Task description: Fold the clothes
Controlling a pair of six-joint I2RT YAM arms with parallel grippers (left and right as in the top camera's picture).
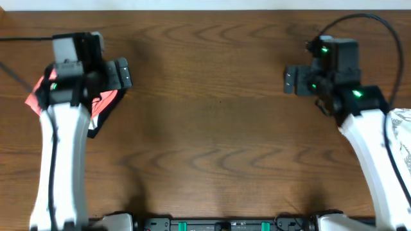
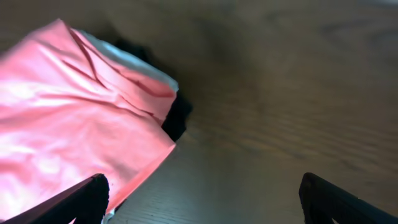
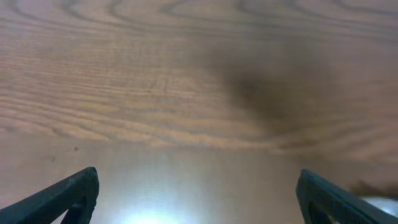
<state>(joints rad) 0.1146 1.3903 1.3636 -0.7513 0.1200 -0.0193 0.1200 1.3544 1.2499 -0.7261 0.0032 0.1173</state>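
The left gripper [image 2: 202, 190] stands wide apart. Its 2 dark fingertips [image 2: 84, 199] sit in the lower corners of the left wrist view, and mostly bare wood shows between them, so nothing is clamped. The salmon-pink garment [image 2: 74, 124] reaches into the left side of that gap, bunched in soft folds. Its lower edge runs down to the left fingertip, but whether cloth and finger touch cannot be told. A pale white layer [image 2: 146, 68] peeks out along the garment's upper edge, and a piece of black fabric [image 2: 178, 115] shows under its right corner.

From overhead, this gripper is near the far-left part of the wooden table [image 1: 212, 115], with its jaws turned toward the table's middle. The garment is mostly hidden beneath the left arm [image 1: 64, 147], showing as 2 pink patches, 1 on each side of the arm, with a dark edge below.

The right gripper [image 3: 198, 186] is also spread wide, with only bare wood grain between its 2 fingers. Overhead it sits toward the far right of the table, well apart from the garment, with the open middle of the tabletop between them. A white cloth with grey leaf print [image 1: 401, 138] lies at the right edge, just beside the right arm [image 1: 366, 147].
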